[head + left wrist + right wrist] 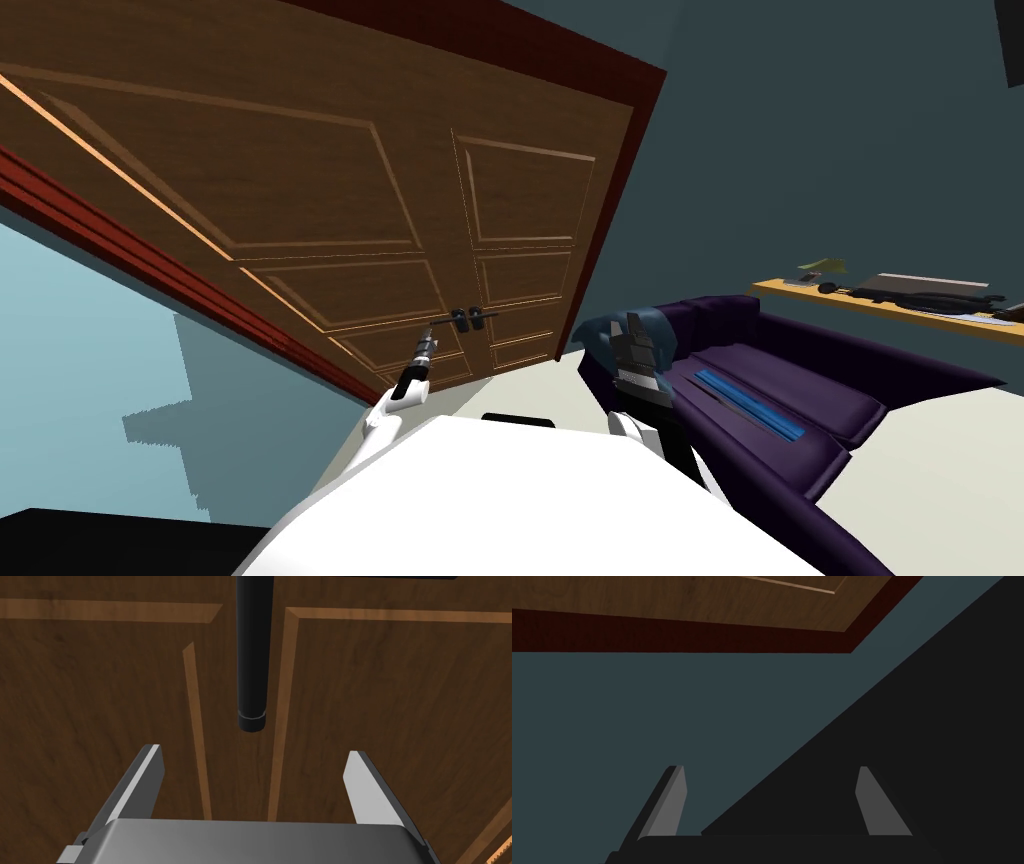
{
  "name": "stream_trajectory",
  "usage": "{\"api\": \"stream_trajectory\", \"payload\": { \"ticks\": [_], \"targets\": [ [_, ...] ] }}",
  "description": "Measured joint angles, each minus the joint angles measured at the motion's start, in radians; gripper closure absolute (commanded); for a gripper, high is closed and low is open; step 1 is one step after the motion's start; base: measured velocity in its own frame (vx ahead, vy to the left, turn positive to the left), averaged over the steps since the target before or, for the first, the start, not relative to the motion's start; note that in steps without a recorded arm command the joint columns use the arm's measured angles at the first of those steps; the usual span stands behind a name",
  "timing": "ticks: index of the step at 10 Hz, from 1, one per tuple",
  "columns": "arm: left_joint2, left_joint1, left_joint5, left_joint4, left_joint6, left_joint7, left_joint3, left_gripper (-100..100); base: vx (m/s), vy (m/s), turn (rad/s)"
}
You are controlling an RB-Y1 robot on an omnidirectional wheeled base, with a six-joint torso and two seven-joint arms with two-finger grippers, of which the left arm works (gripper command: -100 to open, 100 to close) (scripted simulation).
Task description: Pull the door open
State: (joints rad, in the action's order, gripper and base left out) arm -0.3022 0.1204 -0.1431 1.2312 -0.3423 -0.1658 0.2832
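A brown panelled double door (330,200) in a dark red frame stands straight ahead, shut. Two black lever handles (463,319) meet at its middle seam. My left gripper (428,342) is raised to the left handle. In the left wrist view the black handle bar (254,656) ends just beyond the open gripper (254,760), centred between the fingers and not touched by them, with the door's wood (400,701) close behind. My right gripper (633,335) is held up beside the sofa, and its wrist view shows it open (769,776) and empty.
A purple sofa (790,390) stands close on the right, at an angle to the door. Behind it a long wooden shelf (900,310) carries several dark objects. Pale floor (950,460) lies to the right; a light blue wall (90,330) is on the left.
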Motion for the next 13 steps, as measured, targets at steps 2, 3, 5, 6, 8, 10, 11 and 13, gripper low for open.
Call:
{"api": "stream_trajectory", "payload": {
  "ticks": [2, 3, 5, 6, 8, 10, 11, 13],
  "targets": [
    [-0.009, 0.013, -0.006, 0.007, 0.003, -0.005, 0.015, -100, 0.183, 0.063, -0.075],
    [-0.016, 0.006, -0.008, -0.002, 0.003, -0.009, 0.017, -100, 0.161, 0.057, -0.127],
    [-0.014, -0.012, -0.008, -0.018, -0.008, -0.013, 0.007, -100, 0.133, 0.011, -0.090],
    [-0.014, -0.013, -0.008, -0.018, -0.009, -0.013, 0.006, 100, -0.012, 0.002, 0.026],
    [-0.016, -0.015, -0.009, -0.016, -0.009, -0.013, 0.008, 100, -0.026, 0.000, -0.006],
    [-0.014, -0.013, -0.008, -0.017, -0.008, -0.013, 0.006, 100, -0.013, -0.003, -0.001],
    [-0.013, -0.012, -0.008, -0.018, -0.007, -0.013, 0.006, 100, 0.000, 0.000, 0.000],
    [-0.023, -0.010, -0.010, -0.018, -0.010, -0.018, 0.005, 100, -0.166, 0.011, -0.064]
  ]
}}
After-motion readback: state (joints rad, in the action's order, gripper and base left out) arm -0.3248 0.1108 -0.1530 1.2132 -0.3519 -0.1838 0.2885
